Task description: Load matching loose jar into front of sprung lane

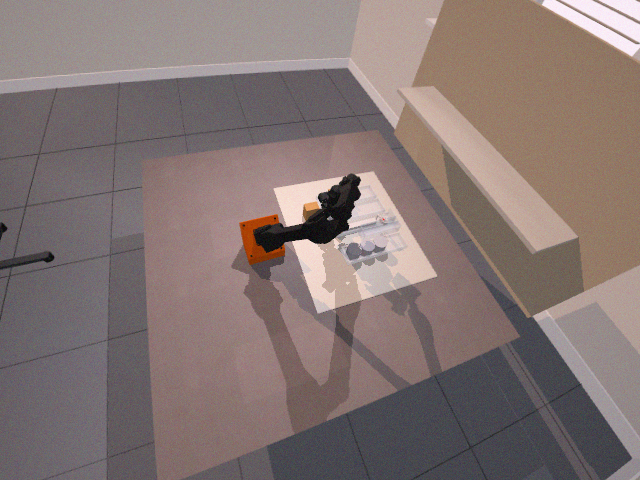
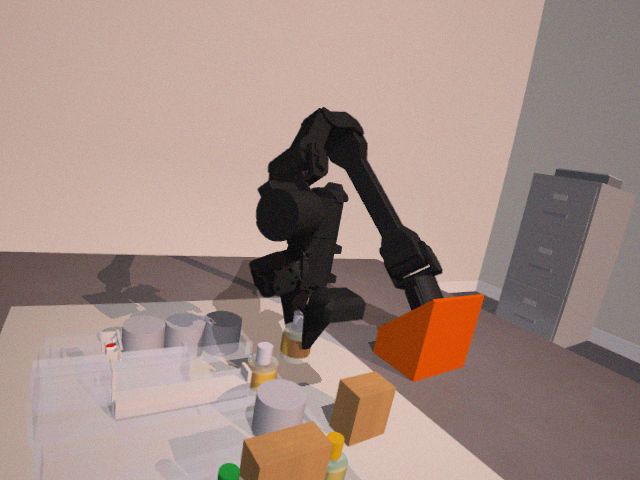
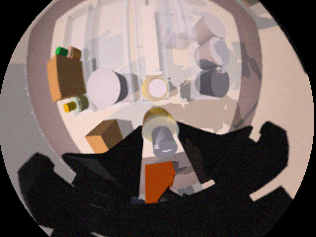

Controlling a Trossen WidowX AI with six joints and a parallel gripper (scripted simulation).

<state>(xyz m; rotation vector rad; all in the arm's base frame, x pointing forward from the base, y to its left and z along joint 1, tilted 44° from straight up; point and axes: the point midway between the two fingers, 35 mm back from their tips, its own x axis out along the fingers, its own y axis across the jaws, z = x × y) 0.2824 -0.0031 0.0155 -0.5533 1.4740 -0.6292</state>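
My gripper is shut on an amber jar with a pale grey cap. It holds the jar roughly upright, low above the pale mat, in front of the sprung lane's front end. The sprung lane holds a matching jar at its front end, with the white pusher plate just behind it. The two jars are apart. In the top view the arm hides the gripper and the held jar. The low front stop cannot be made out clearly.
One neighbouring lane holds a dark cylinder and two lighter ones. On the other side stand a grey cylinder, two wooden blocks, a yellow-capped jar and a green-capped item.
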